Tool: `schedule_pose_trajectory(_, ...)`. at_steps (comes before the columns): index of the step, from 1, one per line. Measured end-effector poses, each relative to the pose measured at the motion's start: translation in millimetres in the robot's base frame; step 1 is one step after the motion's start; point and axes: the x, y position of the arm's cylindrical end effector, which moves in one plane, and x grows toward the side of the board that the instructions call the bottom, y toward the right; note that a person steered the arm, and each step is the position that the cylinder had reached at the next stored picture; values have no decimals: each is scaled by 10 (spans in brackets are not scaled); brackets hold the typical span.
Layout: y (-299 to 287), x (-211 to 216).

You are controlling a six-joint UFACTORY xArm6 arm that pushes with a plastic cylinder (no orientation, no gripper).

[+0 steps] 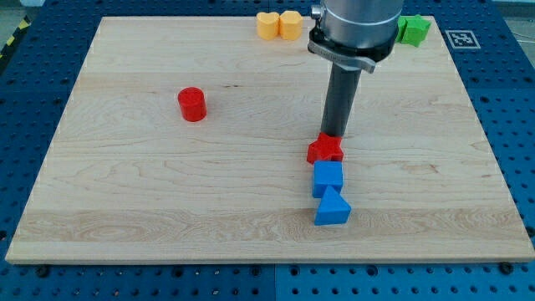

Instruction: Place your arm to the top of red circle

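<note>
my tip [335,134] touches the red star block [325,149] at centre-right; it is a bare rod, holding nothing. red circle [192,104] stands centre-left on open pale wooden board [125,192].

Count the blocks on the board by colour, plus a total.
Red: 2, red cylinder block and red star-shaped block, the latter just below my tip
Blue: 2, blue cube block, blue triangular block
Yellow: 2
Green: 2
Total: 8
</note>
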Motion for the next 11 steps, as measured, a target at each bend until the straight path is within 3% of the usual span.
schedule_pose_trajectory(2,-226,-603)
schedule_pose_trajectory(7,-1219,-935)
schedule_pose_trajectory(11,-2237,-935)
